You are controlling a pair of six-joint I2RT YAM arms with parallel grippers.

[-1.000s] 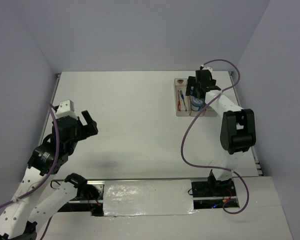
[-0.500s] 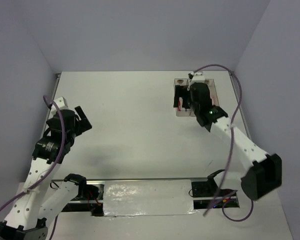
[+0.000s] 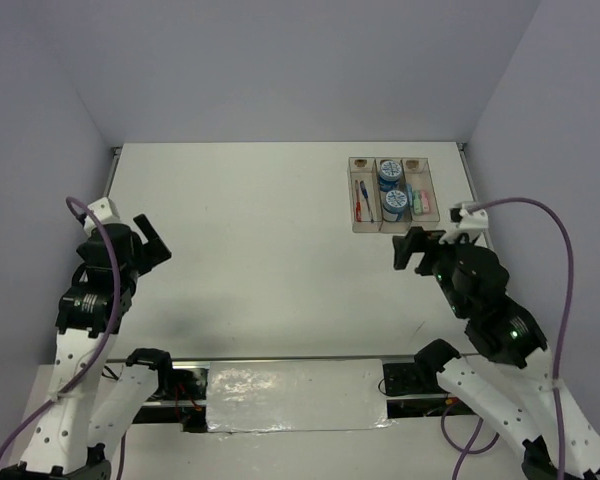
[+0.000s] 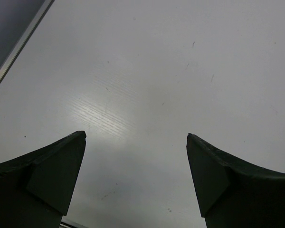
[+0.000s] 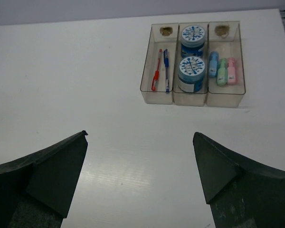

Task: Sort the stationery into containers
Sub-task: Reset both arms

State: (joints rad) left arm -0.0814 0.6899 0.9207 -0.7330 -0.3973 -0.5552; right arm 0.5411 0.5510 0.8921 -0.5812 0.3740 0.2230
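The clear three-compartment tray (image 3: 357,226) (image 5: 192,102) stands at the far right of the table. Its left compartment holds a red pen (image 5: 157,76) and a dark blue pen (image 5: 166,70). Its middle one holds two blue-white jars. Its right one holds blue (image 5: 213,63), green (image 5: 222,72) and pink (image 5: 232,71) bottle-shaped items. My right gripper (image 3: 416,249) (image 5: 140,135) is open and empty, nearer than the tray. My left gripper (image 3: 148,240) (image 4: 137,135) is open and empty above bare table at the left.
The table's left edge rail (image 4: 19,45) runs close to my left gripper. Grey walls (image 3: 280,70) enclose the table at the back and sides. A purple cable (image 3: 540,220) loops from my right arm.
My right arm has pulled back from over the tray toward the near edge, uncovering the tray and its contents. My left arm has moved slightly to the left.
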